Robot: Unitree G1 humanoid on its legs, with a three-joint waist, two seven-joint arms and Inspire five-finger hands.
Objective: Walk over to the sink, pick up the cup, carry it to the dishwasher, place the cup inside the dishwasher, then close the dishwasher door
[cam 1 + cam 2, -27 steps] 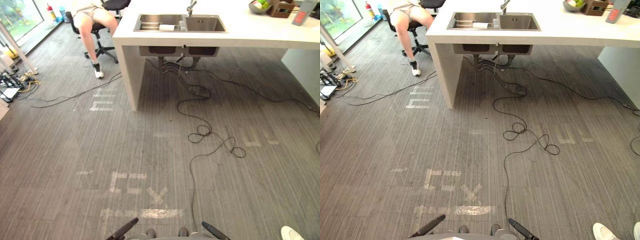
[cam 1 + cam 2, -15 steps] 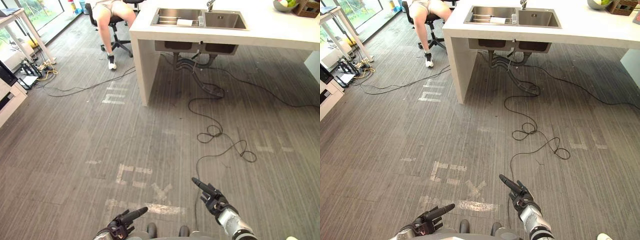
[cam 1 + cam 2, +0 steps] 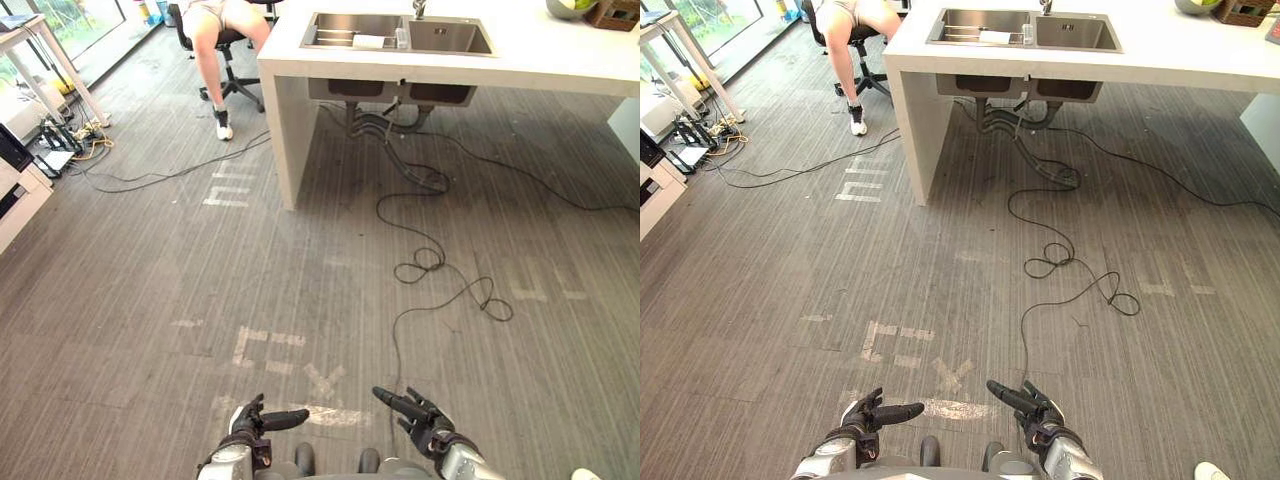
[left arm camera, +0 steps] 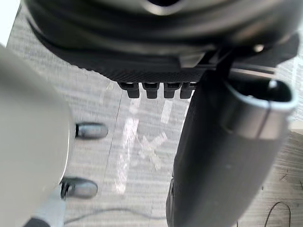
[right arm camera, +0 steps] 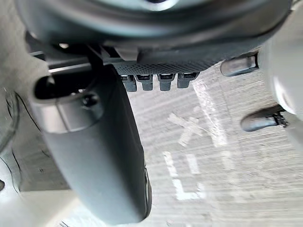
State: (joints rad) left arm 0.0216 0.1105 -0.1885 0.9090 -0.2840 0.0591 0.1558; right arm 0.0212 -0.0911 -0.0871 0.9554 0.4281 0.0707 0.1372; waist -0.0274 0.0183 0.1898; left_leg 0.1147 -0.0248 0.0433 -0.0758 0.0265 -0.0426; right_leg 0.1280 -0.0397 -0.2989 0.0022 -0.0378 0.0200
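Both empty and outstretched, left hand (image 3: 246,430), right hand (image 3: 428,428), small clear cup (image 3: 402,38) at sink (image 3: 455,40)

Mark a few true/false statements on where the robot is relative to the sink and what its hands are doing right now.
1. The robot is standing right at the sink. False: the sink is well ahead, set in the white counter, while both hands are low at the near edge of the head views.
2. Both hands are empty, fingers held out straight. True: the left hand and the right hand hold nothing.
3. A person sits on a chair to the left of the counter. True: the person is on a wheeled chair.
4. The sink has a single basin. False: it has two basins side by side.
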